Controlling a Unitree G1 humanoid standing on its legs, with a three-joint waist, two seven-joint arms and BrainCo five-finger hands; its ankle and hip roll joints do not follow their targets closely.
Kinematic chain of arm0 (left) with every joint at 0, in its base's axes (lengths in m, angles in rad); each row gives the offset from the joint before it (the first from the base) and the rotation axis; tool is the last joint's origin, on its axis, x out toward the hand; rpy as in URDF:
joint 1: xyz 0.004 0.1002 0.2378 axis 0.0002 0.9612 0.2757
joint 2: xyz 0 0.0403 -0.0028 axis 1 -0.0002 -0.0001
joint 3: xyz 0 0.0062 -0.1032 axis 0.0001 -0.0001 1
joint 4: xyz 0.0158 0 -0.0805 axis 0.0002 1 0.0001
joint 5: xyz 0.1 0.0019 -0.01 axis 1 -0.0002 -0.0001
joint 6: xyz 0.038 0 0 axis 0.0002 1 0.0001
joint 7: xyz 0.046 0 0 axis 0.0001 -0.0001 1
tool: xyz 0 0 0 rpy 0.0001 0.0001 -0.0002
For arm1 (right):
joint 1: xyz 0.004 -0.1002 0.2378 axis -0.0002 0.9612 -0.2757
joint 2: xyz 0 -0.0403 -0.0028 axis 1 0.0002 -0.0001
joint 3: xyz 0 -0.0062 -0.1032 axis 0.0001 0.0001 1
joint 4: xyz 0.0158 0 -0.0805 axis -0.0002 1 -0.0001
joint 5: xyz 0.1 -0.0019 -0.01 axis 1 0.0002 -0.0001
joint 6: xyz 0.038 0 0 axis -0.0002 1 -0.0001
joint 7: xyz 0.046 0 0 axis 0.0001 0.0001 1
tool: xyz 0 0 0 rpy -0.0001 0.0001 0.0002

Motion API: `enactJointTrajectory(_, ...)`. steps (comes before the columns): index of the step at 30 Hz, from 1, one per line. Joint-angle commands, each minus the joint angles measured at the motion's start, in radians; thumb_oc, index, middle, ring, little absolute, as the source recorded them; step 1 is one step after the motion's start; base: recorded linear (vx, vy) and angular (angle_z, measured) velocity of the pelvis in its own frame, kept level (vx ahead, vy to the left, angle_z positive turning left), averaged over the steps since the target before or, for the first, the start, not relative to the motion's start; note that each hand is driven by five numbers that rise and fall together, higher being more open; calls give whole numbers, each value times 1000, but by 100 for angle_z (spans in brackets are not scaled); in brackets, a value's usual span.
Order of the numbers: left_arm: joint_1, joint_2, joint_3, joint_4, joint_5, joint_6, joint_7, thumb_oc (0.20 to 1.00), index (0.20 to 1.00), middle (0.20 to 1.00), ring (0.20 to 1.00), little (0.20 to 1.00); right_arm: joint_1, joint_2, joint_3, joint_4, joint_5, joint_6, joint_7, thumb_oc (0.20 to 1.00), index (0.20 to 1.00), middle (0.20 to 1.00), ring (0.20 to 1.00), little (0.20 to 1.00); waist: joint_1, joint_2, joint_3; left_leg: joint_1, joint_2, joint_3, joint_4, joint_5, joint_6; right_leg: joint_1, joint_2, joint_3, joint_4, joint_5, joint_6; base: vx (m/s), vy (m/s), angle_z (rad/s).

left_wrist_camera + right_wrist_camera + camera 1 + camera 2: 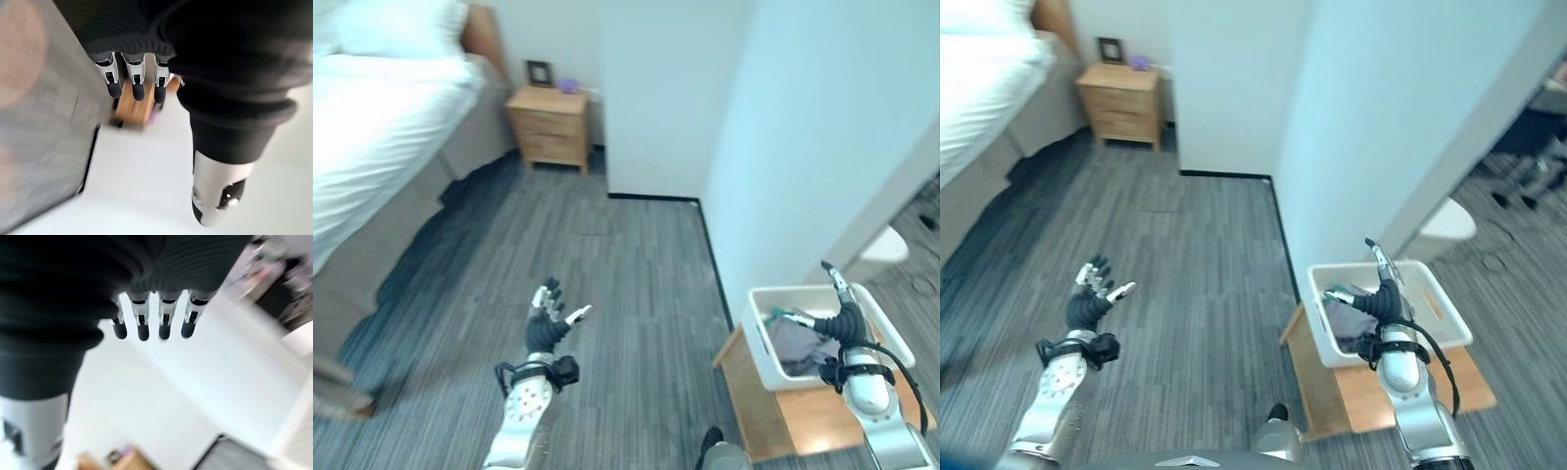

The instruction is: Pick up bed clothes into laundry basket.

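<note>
A white laundry basket (876, 323) stands on a low wooden stand (803, 416) at the lower right, against the white wall. Grey and purplish clothes (800, 345) lie inside it. My right hand (843, 315) hovers over the basket with straight fingers (143, 323) and holds nothing. My left hand (548, 315) is raised over the grey floor at the lower middle, fingers (138, 83) spread and empty. The bed (382, 127) with white bedding lies at the far left, well away from both hands.
A wooden nightstand (548, 125) stands by the bed's head, with a small frame and a purple object on top. A white wall corner (656, 117) juts into the room. A doorway past the basket shows a white toilet (886, 250). Grey plank floor (607, 294) lies between bed and basket.
</note>
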Motion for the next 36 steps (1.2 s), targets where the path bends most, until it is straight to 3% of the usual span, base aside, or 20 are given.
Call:
enactJointTrajectory(1,-65,35,28,-125,-3,-45,-40,1000,1000,1000,1000,1000,-88,-24,-30,-60,51,-50,4,1000,1000,1000,1000,1000,-53,46,68,147,-18,-64,-292,53,-11,-71,119,164,-58,-216,94,-65,210,159)
enactJointTrajectory(3,-57,52,29,-138,-12,-38,-59,1000,1000,1000,1000,1000,-80,-7,-25,-64,58,-42,18,1000,1000,1000,1000,1000,-31,68,84,95,-73,-188,-338,77,15,-37,171,324,-45,-288,80,6,316,161)
enactJointTrajectory(7,-59,66,40,-146,26,-31,-61,1000,1000,1000,1000,1000,-86,15,-11,-59,91,-49,30,1000,1000,1000,1000,1000,7,97,92,17,-176,-405,-350,93,58,30,268,468,8,-399,31,89,182,323)
enactJointTrajectory(9,-60,56,46,-140,35,-30,-55,1000,1000,1000,1000,1000,-108,8,5,-38,92,-50,28,1000,1000,1000,1000,1000,33,102,100,-2,-215,-478,-352,113,71,44,310,518,4,-410,3,107,38,266)
enactJointTrajectory(10,-66,46,47,-131,37,-26,-49,1000,1000,1000,1000,1000,-126,2,14,-26,96,-48,26,1000,1000,1000,1000,1000,50,105,111,-20,-245,-550,-349,124,73,51,352,574,-6,-430,-19,135,-4,211)
enactJointTrajectory(12,-63,42,51,-129,36,-26,-48,1000,1000,1000,1000,1000,-133,0,15,-27,102,-45,25,1000,1000,1000,1000,1000,50,109,110,-17,-259,-587,-351,116,76,43,374,605,-5,-436,-26,137,-31,198)
enactJointTrajectory(15,-64,25,42,-112,17,-33,-41,1000,1000,1000,1000,1000,-151,-10,17,-28,124,-45,16,1000,1000,1000,1000,1000,37,99,119,-11,-306,-715,-344,116,86,1,470,789,-21,-405,-33,159,-91,172)
enactJointTrajectory(16,-68,24,37,-107,10,-36,-40,1000,1000,1000,1000,1000,-165,-15,27,-25,137,-47,17,1000,1000,1000,1000,1000,34,93,119,-2,-318,-740,-344,107,89,-15,488,815,-28,-382,-36,94,-84,186)
enactJointTrajectory(19,-90,36,31,-92,29,-30,-40,1000,1000,1000,1000,1000,-186,-14,40,-13,153,-46,22,1000,1000,1000,1000,1000,28,73,111,-2,-329,-732,-324,89,99,22,432,770,-85,-353,-47,90,-97,190)
enactJointTrajectory(29,-55,11,6,-79,18,-18,-51,1000,1000,1000,1000,1000,-123,-15,7,-22,193,-36,49,1000,1000,1000,1000,1000,30,94,42,53,-281,-721,-337,66,71,89,403,699,-166,-358,-65,144,-90,7)
enactJointTrajectory(31,-73,6,-14,-86,16,-19,-59,1000,1000,1000,1000,1000,-97,-8,-15,-12,199,-33,40,1000,1000,1000,1000,1000,19,87,50,24,-283,-649,-272,62,59,100,370,648,-198,-343,-55,58,-43,9)
enactJointTrajectory(32,-74,6,-15,-86,16,-19,-59,1000,1000,1000,1000,1000,-96,-8,-16,-12,199,-33,40,1000,1000,1000,1000,1000,19,86,50,19,-284,-650,-262,57,59,102,368,647,-202,-342,-54,21,-19,22)
enactJointTrajectory(33,-81,-2,-28,-102,14,-17,-62,1000,1000,1000,1000,1000,-82,3,-28,-15,207,-32,22,1000,1000,1000,1000,1000,7,74,62,-38,-293,-517,-188,49,62,124,334,613,-242,-325,-42,22,9,26)
enactJointTrajectory(34,-74,-6,-29,-109,22,-13,-71,1000,1000,1000,1000,1000,-63,11,-35,-21,198,-30,24,1000,1000,1000,1000,1000,8,78,59,-35,-285,-471,-200,33,72,127,331,612,-250,-322,-36,65,18,27)
enactJointTrajectory(36,-37,-9,-33,-120,52,-7,-90,1000,1000,1000,1000,1000,-28,22,-31,-26,181,-33,34,1000,1000,1000,1000,1000,16,98,50,-5,-285,-484,-264,37,95,124,341,613,-241,-326,-37,106,14,20)
